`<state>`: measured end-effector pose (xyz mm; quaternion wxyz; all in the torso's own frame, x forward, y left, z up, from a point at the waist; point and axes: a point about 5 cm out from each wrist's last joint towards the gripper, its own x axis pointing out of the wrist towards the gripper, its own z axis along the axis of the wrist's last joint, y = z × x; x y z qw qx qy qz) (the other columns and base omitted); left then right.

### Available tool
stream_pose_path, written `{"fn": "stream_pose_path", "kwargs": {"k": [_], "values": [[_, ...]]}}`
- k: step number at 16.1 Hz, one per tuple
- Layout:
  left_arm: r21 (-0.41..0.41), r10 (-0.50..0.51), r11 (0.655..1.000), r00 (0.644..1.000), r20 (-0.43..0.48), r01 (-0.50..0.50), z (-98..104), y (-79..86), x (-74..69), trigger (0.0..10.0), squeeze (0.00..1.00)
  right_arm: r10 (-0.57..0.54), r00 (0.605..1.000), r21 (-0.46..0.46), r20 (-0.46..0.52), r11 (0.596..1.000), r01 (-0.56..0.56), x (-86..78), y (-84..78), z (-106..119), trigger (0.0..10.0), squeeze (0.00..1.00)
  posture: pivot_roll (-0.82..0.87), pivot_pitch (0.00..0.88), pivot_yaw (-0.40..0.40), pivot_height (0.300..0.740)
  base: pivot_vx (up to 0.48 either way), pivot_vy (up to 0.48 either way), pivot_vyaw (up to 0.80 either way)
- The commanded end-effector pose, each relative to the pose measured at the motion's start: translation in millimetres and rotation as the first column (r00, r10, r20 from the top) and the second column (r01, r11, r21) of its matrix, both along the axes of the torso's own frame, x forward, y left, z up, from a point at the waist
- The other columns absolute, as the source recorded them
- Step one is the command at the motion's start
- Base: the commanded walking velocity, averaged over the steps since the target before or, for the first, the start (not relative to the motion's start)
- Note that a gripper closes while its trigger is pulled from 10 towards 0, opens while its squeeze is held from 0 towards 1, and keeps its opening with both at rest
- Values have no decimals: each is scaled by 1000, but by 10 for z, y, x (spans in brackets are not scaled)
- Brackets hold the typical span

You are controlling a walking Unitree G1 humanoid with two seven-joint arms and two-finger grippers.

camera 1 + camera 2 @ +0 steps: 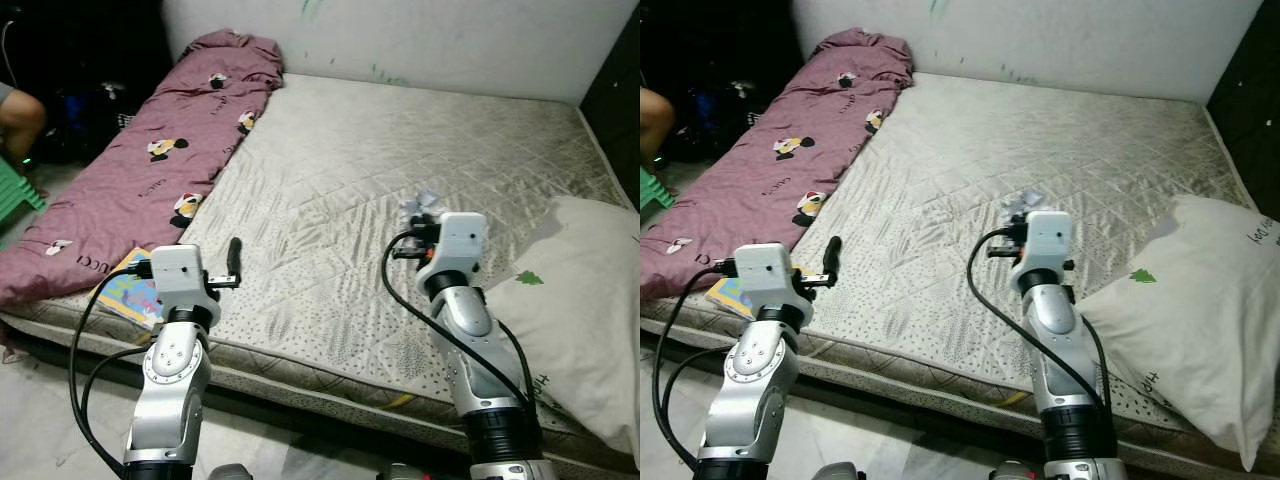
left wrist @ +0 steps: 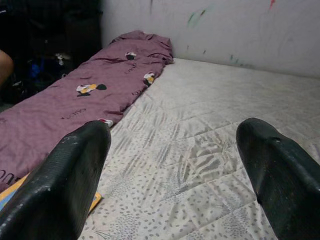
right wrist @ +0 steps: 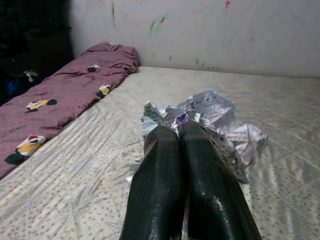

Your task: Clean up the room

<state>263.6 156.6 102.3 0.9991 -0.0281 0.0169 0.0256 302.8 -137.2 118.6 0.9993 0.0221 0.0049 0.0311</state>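
Observation:
A crumpled printed wrapper (image 3: 220, 112) is held above the bare mattress (image 1: 400, 130), right of its middle. My right gripper (image 3: 176, 129) is shut, its fingertips pinching the near side of the wrapper. From the head, the wrapper (image 1: 421, 205) peeks out just beyond my right wrist. My left gripper (image 2: 175, 132) is open with nothing between its fingers. It hovers over the mattress near the front left edge, and one black finger (image 1: 234, 260) points toward the wall.
A purple blanket (image 1: 170, 150) with cartoon prints runs along the mattress's left side. A colourful book (image 1: 130, 293) lies at the front left corner. A white pillow (image 1: 585, 310) rests at the right. A person's knee (image 1: 20, 115) and a green stool (image 1: 18, 185) are at far left.

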Motion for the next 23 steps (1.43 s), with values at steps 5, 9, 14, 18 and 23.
{"fn": "stream_pose_path", "kwargs": {"k": [5, 9, 14, 18, 23], "values": [[-16, 9, 1000, 1000, -29, -10, -13, 42, -11, 10000, 0, -36, 999, 23, -9, 999, 36, 5, -37, -6, 10000, 0, -40, 0, 23, 740, 0, 105, -800], [-8, -28, 1000, 1000, 1, 28, 72, -14, 87, 10000, 0, 41, 998, 20, 46, 999, -41, 164, 129, 150, 10000, 0, -43, 0, 20, 740, 0, 454, -147], [-26, -44, 999, 999, 21, 45, 104, -58, 84, 10000, 0, 44, 999, 2, 32, 999, -44, 184, 111, 110, 10000, 0, -34, 0, 8, 740, 0, 480, 0], [0, -22, 1000, 997, 76, 22, 172, -36, 82, 10000, 0, 51, 999, 5, 5, 999, -52, 165, 152, 34, 10000, 0, -12, 0, -8, 740, 0, 360, 0], [-46, -21, 999, 999, 46, 23, 141, -47, 70, 10000, 0, 44, 999, -5, -7, 999, -44, 173, 124, 2, 10000, 0, -13, 0, -17, 740, 0, 0, -581]]}}
